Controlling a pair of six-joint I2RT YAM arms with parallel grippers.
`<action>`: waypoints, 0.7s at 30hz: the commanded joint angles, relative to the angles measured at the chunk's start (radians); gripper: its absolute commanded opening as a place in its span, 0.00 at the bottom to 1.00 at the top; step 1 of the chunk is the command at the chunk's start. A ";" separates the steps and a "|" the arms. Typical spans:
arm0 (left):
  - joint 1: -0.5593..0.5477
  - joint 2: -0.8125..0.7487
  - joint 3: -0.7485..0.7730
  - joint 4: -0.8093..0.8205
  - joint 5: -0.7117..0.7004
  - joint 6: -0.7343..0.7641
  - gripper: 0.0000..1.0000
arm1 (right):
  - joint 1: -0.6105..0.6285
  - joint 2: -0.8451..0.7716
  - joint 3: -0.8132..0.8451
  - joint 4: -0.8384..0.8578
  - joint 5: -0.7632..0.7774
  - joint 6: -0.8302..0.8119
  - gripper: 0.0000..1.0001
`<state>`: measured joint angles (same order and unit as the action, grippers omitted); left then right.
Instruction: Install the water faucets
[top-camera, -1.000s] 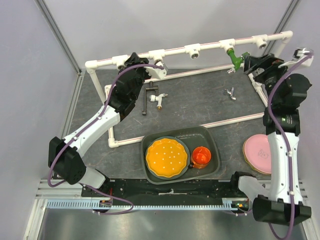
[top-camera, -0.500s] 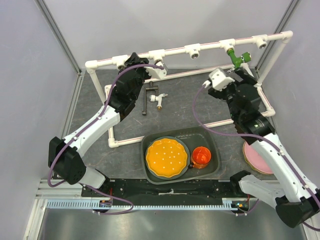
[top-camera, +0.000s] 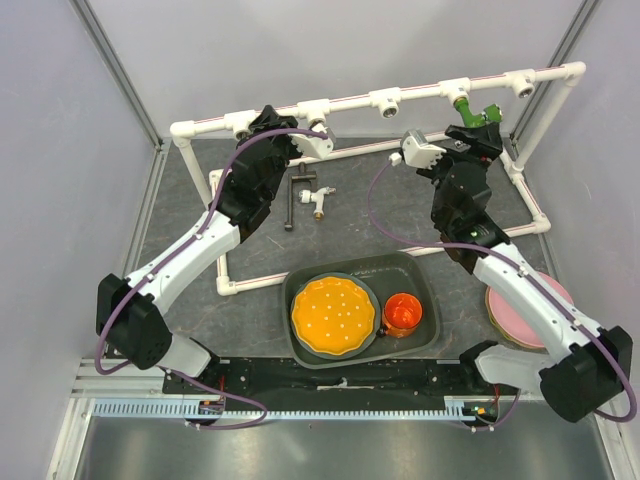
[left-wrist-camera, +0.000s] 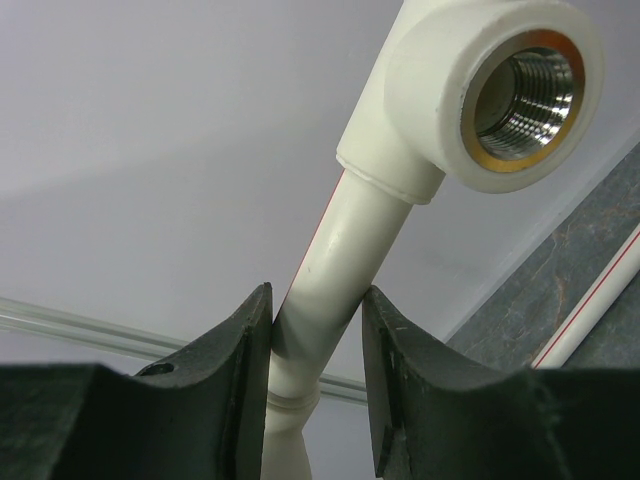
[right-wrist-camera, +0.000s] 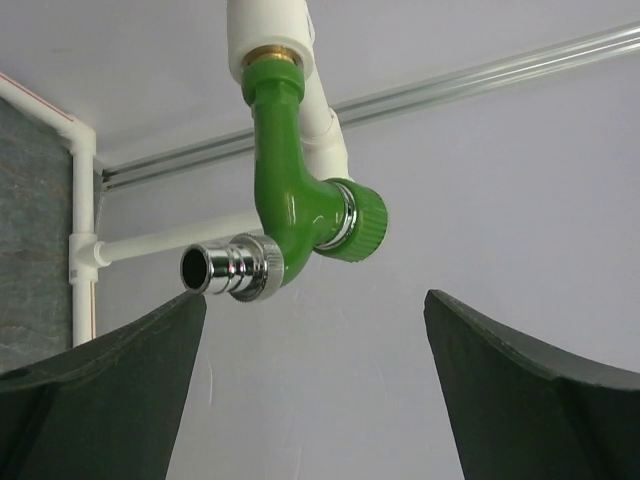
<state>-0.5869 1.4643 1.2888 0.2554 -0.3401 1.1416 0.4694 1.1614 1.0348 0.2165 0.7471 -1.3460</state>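
Observation:
The green faucet hangs screwed into a white tee socket of the PVC pipe frame. In the right wrist view it shows its silver tip pointing left. My right gripper is open just below it, its jaws wide apart and touching nothing. My left gripper is shut on the frame's top pipe, beside an empty brass-threaded socket. The black-handled white-and-brass faucet lies on the mat inside the frame. The tiny silvery faucet is hidden under my right arm.
A grey tray at the near middle holds an orange plate and an orange cup. A pink plate lies at the right, partly under my right arm. Other empty tee sockets line the top pipe.
My right arm has swung from the far right inward and now points its open gripper up at the green faucet, covering the tiny silvery faucet. The left arm has not moved.

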 joint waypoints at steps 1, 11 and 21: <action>-0.054 -0.007 -0.008 -0.048 0.081 -0.077 0.02 | 0.006 0.043 0.008 0.199 0.070 -0.068 0.96; -0.056 -0.009 -0.009 -0.050 0.084 -0.072 0.02 | 0.006 0.106 0.054 0.178 0.075 0.014 0.49; -0.057 -0.009 -0.009 -0.056 0.085 -0.071 0.02 | -0.032 0.075 0.218 -0.149 -0.052 0.569 0.15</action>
<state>-0.5888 1.4631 1.2888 0.2523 -0.3405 1.1419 0.4644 1.2686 1.1469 0.1898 0.7815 -1.1019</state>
